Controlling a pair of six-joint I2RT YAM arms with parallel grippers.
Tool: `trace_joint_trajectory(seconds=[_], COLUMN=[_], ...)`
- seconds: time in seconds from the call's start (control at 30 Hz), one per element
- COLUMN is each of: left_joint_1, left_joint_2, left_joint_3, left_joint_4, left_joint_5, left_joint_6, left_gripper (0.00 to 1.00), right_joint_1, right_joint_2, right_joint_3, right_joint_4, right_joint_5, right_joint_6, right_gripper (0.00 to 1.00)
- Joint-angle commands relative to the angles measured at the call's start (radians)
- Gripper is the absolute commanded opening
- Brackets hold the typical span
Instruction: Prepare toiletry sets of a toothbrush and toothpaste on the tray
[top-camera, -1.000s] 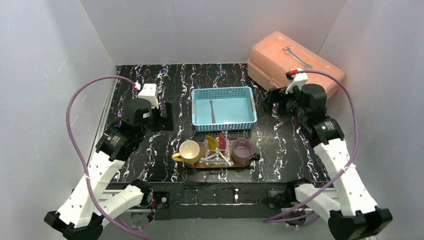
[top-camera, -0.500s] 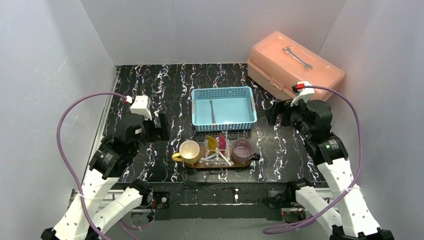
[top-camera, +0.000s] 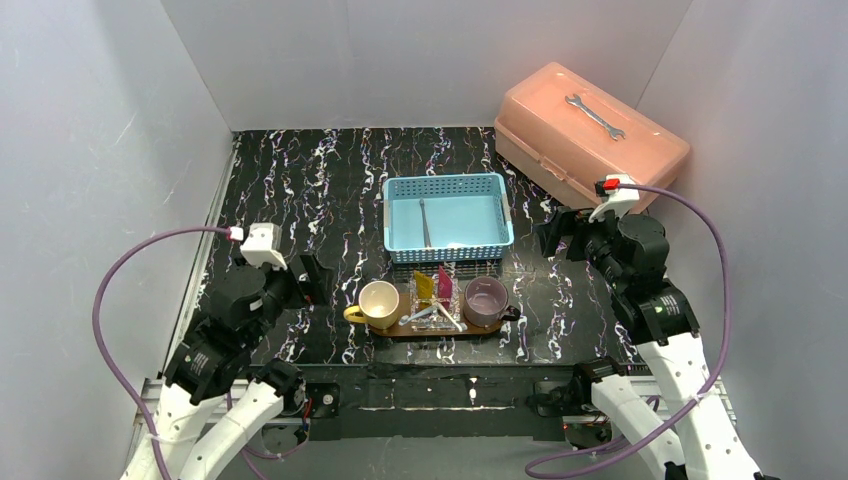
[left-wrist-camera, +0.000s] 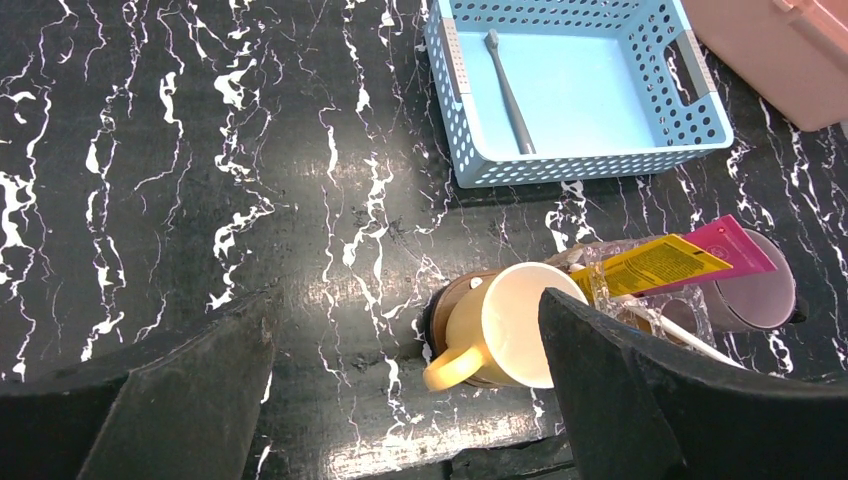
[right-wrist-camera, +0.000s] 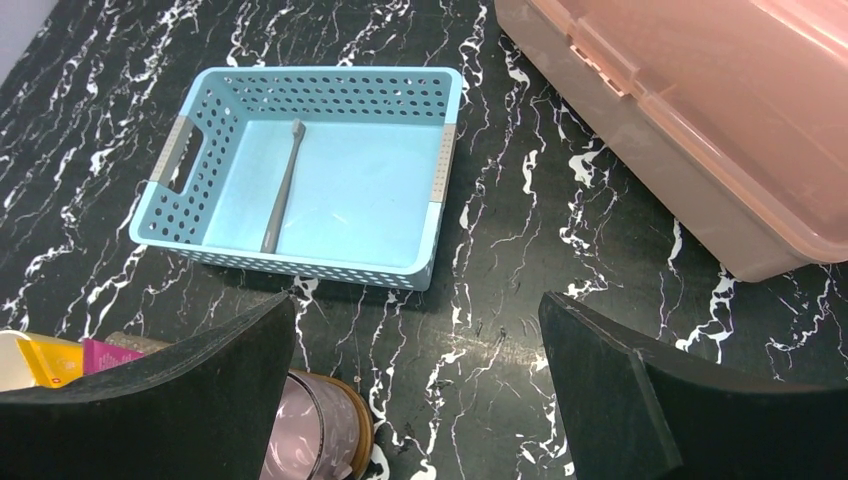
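Observation:
The brown wooden tray (top-camera: 418, 330) lies near the front edge and carries a yellow cup (top-camera: 379, 303), a purple cup (top-camera: 485, 300) and a clear container (top-camera: 436, 305). The yellow toothpaste (top-camera: 424, 285) and the magenta toothpaste (top-camera: 444, 283) stand in that container. Pale toothbrushes (top-camera: 432, 316) lie across it. A grey toothbrush (top-camera: 425, 222) lies in the blue basket (top-camera: 447, 248). My left gripper (top-camera: 318, 275) is open and empty, left of the yellow cup (left-wrist-camera: 510, 325). My right gripper (top-camera: 553, 235) is open and empty, right of the basket (right-wrist-camera: 300, 262).
A pink plastic box (top-camera: 590, 130) with a wrench (top-camera: 593, 114) on its lid stands at the back right. White walls close in the black marbled table (top-camera: 300, 170) on three sides.
Both arms have drawn back toward the near edge. The left gripper moved nearer and to the left, the right gripper slightly nearer and to the right. The tray's things have not moved.

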Motion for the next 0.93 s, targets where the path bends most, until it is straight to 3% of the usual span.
trace_joint_trajectory(seconds=[0.0, 0.9], left_joint_1=[0.005, 0.005], left_joint_2=[-0.067, -0.216], left_joint_3=[-0.042, -0.103], left_joint_4=[0.001, -0.031], left_joint_5=[-0.005, 0.001], left_joint_6=[-0.022, -0.017], left_gripper=[0.98, 0.98], right_joint_1=[-0.003, -0.001], right_joint_2=[-0.029, -0.040], right_joint_3=[-0.001, -0.036], right_joint_4=[0.032, 0.046], right_joint_5=[0.011, -0.083], right_joint_6=[0.020, 0.016], right_gripper=[0.98, 0.98])
